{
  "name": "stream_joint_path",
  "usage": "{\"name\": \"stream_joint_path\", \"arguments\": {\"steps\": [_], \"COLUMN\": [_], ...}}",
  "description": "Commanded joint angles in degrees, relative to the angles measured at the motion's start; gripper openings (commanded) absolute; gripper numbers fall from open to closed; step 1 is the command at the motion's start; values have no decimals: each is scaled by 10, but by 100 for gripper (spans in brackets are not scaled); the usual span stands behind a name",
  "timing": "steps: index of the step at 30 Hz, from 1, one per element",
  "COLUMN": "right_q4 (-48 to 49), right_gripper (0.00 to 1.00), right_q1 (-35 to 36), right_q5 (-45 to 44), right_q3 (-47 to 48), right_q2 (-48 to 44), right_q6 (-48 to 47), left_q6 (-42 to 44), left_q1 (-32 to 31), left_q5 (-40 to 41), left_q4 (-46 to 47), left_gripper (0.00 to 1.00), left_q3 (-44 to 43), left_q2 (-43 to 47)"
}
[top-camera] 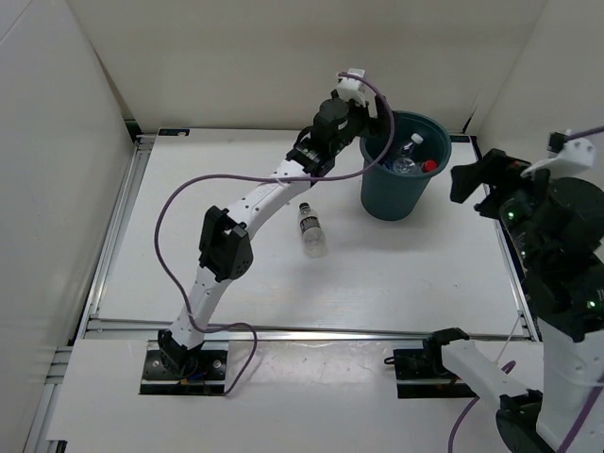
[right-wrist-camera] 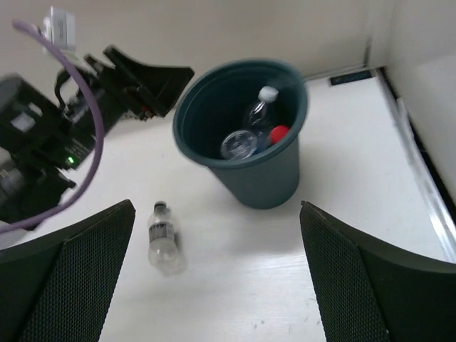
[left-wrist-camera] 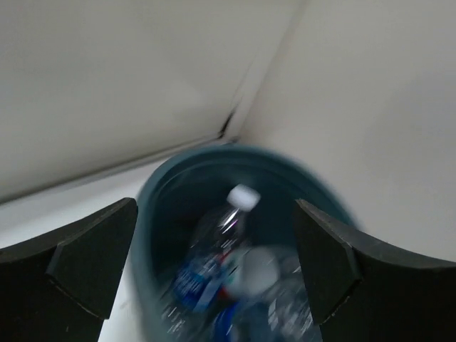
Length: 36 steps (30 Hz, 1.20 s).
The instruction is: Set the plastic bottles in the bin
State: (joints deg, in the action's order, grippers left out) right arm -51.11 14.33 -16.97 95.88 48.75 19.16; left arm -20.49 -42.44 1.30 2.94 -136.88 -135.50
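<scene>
Over bin (top-camera: 392, 193), L gripper (left-wrist-camera: 214, 260) spread; 1 bottle (top-camera: 311, 232) outside.

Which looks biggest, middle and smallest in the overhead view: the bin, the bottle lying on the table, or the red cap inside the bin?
1. The bin, by far the largest.
2. The bottle lying outside it.
3. The red cap, smallest, just a dot inside the bin.
</scene>
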Motion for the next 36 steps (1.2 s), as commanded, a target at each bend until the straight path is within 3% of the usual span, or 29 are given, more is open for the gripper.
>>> {"name": "stream_joint_path", "arguments": {"steps": [1,4,6,10,11,15,20,25,36], "right_q4": [34,53,93,169,192,200,217,227,244], "right_gripper": [100,100,100,100,100,100,100,100,100], "right_q1": [0,0,18,114,159,223,197,156,173], "right_q5": [111,178,189,172,161,143,189,252,349], "right_q3": [-33,-80,-107,-126,-126,-85,-38,-4,26], "right_q2": [34,79,121,222,270,407,528,611,724], "right_q6": [-38,-45,-27,-58,-75,-123,-94,-56,-24], "left_q6": [81,116,131,143,135,47,-107,-209,-228], "left_q1": [17,42,55,60,53,29,29,29,29], "left_q5": [72,179,239,307,324,411,425,426,426], "left_q4": [-49,-57,-63,-109,-118,-212,-516,-690,-776], "left_gripper": [100,100,100,100,100,100,100,100,100], "left_q3": [63,175,306,503,587,747,753,725,690], "left_q2": [166,313,428,599,635,811,939,958,974]}}
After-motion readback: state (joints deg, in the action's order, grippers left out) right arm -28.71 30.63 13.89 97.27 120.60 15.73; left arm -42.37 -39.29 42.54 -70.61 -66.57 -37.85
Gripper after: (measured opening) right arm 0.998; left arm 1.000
